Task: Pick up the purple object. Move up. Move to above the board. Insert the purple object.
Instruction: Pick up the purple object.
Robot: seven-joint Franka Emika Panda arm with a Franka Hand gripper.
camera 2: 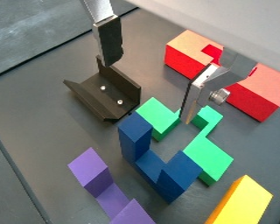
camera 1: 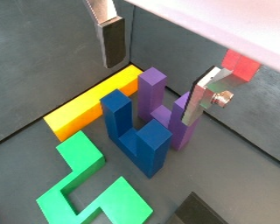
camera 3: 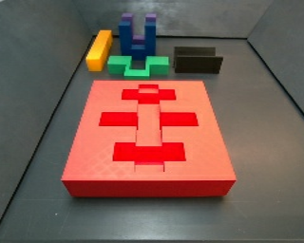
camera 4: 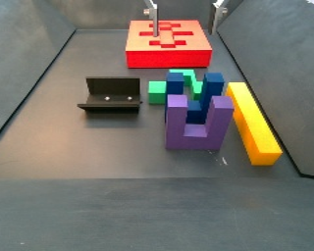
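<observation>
The purple object (camera 4: 196, 125) is a U-shaped block standing prongs up on the floor, close to the darker blue U-shaped block (camera 4: 202, 90). It also shows in both wrist views (camera 1: 154, 94) (camera 2: 105, 179) and behind the blue block in a side view (camera 3: 152, 27). The board (camera 3: 148, 133) is a large red slab with cross and bar cut-outs, also in a side view (camera 4: 169, 41). My gripper (camera 1: 150, 87) is open and empty, well above the blocks, with a purple prong seen between its fingers (camera 1: 111, 42). It shows in a wrist view (camera 2: 152, 87) and at a side view's edge (camera 4: 186, 8).
A yellow bar (camera 4: 251, 120) lies beside the purple and blue blocks. A green block (camera 4: 163, 90) lies on the floor near the blue one. The fixture (camera 4: 110, 95) stands on the floor near them. Grey walls enclose the floor.
</observation>
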